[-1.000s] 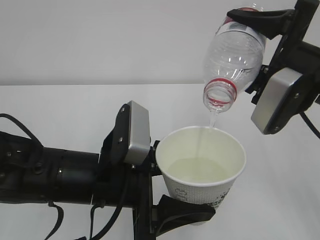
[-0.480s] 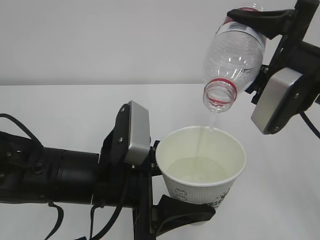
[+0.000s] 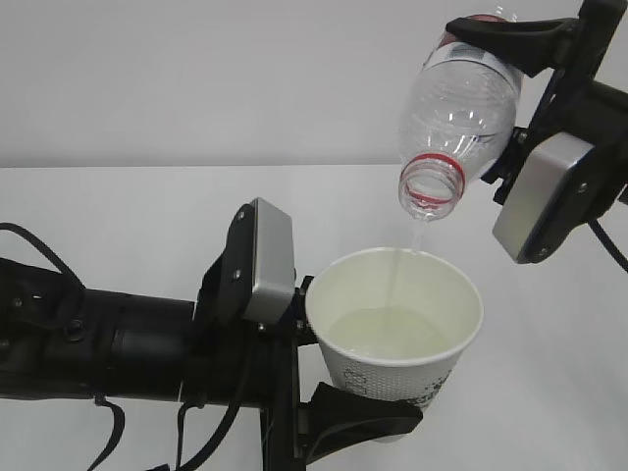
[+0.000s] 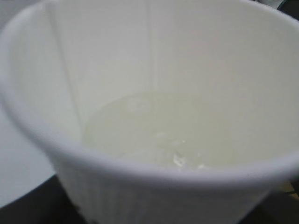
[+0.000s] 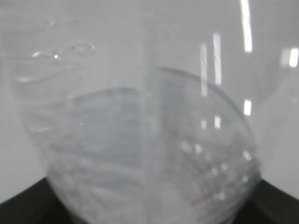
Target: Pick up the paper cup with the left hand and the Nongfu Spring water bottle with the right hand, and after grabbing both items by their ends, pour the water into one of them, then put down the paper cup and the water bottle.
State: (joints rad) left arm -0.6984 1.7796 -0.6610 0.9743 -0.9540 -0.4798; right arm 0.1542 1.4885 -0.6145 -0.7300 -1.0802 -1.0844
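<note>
The white paper cup (image 3: 392, 324) stands upright above the table, with my left gripper (image 3: 361, 361) shut around its side; one black finger (image 3: 368, 420) wraps its lower wall. My right gripper (image 3: 502, 93) is shut on the base end of the clear Nongfu Spring water bottle (image 3: 459, 108), which tilts mouth-down over the cup. A thin stream of water (image 3: 404, 257) falls from the red-ringed mouth (image 3: 430, 186) into a pale pool (image 3: 388, 334). The left wrist view looks into the cup (image 4: 154, 60) at the pool (image 4: 154, 126). In the right wrist view the black jaws show at both lower corners, beside the bottle (image 5: 149, 140).
A white table (image 3: 118, 216) runs back to a pale wall (image 3: 196, 78). The left arm's black body and cables (image 3: 59, 334) fill the lower left. The right arm's grey wrist block (image 3: 549, 196) hangs just right of the bottle's mouth.
Arms, cup and bottle hold the same pose. The water keeps streaming, and the pool's surface ripples slightly.
</note>
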